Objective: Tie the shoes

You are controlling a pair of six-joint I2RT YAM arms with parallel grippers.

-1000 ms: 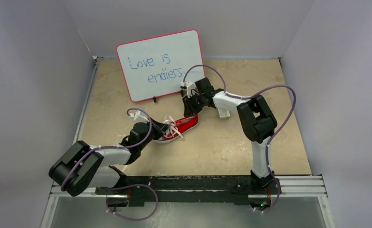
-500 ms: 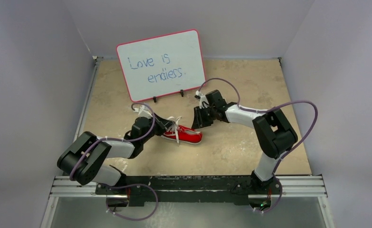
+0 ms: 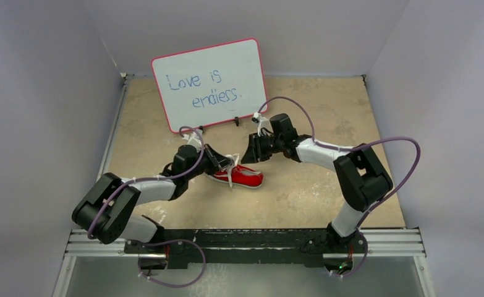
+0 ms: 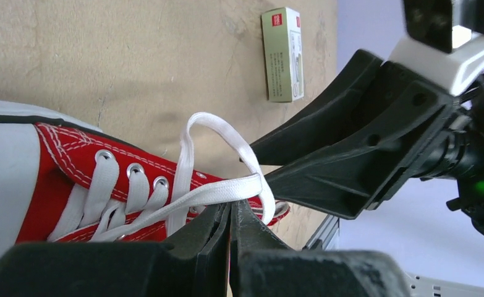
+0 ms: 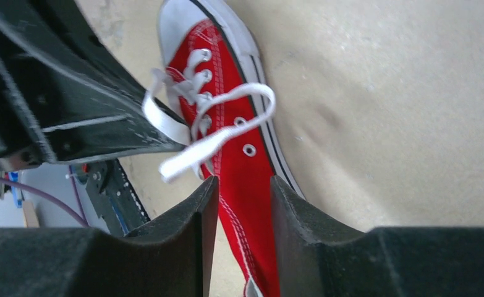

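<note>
Tan table point(image 3: 326, 111): sneaker point(image 3: 245, 176) lace point(image 4: 214, 193) in L fingers point(image 4: 205, 244), R fingers point(image 5: 186, 229) beside.

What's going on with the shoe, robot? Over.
Left gripper shut on lace. Right gripper open, over shoe. Not yet tied. Box well aside, nothing blocking.

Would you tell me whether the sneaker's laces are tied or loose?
Loose: the laces form only an open loop, no bow, with the left gripper pinching it.
</note>
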